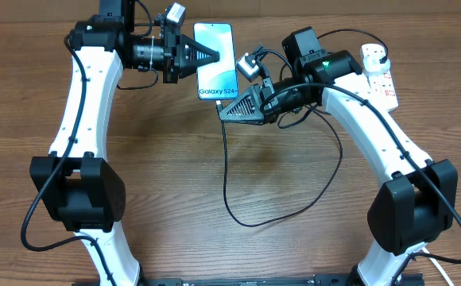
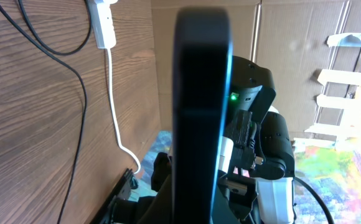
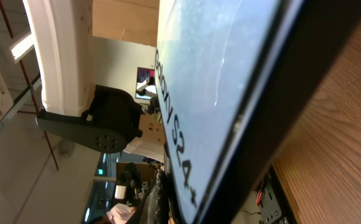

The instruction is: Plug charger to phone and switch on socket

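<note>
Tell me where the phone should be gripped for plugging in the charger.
Probably by its left long edge, coming from the left, as the left gripper does. The phone is slim and flat, and that leaves its near short end free, where the right gripper holds the charger.

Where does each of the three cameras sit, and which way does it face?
Overhead: above the table, looking straight down; left arm, right arm, phone, charger, socket.
Left wrist: on the left arm, looking forward at the phone's dark edge; right arm beyond.
Right wrist: on the right arm, close against the phone's screen; left arm beyond.
Shared: all three show the phone.
</note>
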Available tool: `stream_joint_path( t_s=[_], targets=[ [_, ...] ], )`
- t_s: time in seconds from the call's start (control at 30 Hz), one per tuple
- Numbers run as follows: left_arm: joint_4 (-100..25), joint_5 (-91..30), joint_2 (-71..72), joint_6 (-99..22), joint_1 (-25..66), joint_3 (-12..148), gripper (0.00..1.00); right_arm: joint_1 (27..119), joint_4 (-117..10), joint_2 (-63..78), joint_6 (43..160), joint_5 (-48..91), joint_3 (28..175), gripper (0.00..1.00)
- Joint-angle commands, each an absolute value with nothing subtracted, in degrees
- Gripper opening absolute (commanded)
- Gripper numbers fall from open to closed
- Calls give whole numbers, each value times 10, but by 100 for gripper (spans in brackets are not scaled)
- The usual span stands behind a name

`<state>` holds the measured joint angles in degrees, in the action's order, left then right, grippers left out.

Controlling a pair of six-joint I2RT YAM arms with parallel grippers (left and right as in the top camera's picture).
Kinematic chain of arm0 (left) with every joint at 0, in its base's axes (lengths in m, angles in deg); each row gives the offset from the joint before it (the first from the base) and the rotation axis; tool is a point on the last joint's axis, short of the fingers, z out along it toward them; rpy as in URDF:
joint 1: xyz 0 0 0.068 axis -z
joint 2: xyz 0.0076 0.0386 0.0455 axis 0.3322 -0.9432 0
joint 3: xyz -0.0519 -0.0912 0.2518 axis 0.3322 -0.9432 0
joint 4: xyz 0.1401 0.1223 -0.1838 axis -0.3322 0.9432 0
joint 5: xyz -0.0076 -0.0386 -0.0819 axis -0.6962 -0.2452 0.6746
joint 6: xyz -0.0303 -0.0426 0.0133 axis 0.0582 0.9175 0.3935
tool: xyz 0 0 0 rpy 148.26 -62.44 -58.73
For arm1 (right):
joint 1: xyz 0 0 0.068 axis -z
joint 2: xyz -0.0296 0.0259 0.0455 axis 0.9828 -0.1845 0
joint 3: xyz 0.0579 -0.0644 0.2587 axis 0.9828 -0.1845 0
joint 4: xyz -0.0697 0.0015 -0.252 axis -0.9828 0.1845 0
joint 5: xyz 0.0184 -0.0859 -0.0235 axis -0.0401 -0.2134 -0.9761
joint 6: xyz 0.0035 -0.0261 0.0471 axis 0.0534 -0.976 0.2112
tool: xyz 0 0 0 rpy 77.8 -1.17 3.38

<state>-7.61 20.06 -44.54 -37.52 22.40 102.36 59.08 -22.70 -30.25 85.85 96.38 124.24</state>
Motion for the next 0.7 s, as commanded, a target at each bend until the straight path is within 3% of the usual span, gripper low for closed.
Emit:
stream_joint_path(
  t_s=[0.0,0.67],
  targets=[
    [-77,237,-445,-391,225,1025,4,592,-227,-298,861,968,1250,4],
    [-77,237,-445,-394,225,1025,4,592,-232,-298,861,969,1250,4]
  ],
)
